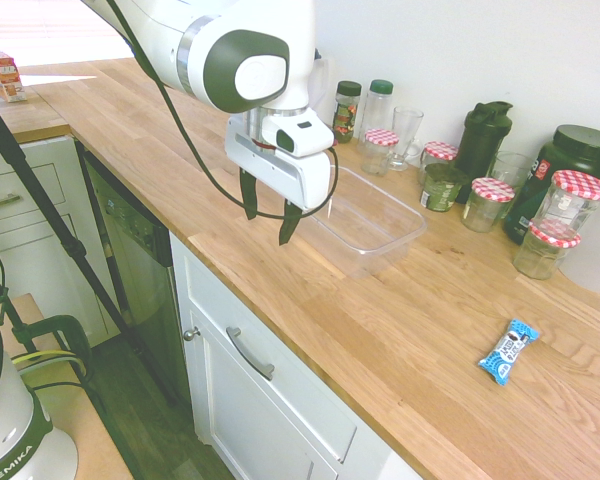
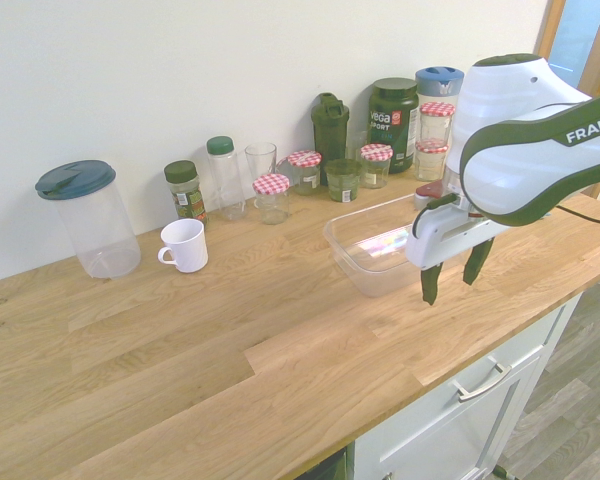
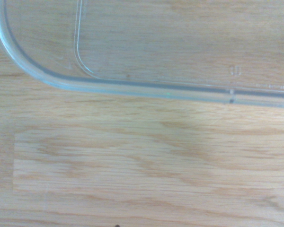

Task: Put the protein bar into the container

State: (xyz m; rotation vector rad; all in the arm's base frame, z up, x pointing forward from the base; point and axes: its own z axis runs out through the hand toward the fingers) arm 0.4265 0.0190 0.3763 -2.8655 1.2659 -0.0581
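You have one protein bar [image 1: 509, 351] lying flat on the wooden counter [image 1: 400, 330], well apart from the one clear container [image 1: 372, 222], which holds nothing. Your gripper [image 1: 270, 212] hangs above the counter just beside the container's near rim, fingers spread open and holding nothing. Along the wall you can count five red-checked-lid jars [image 1: 487, 203], apparently empty, one white mug [image 2: 184, 245] and one large lidded pitcher [image 2: 87, 217], also empty.
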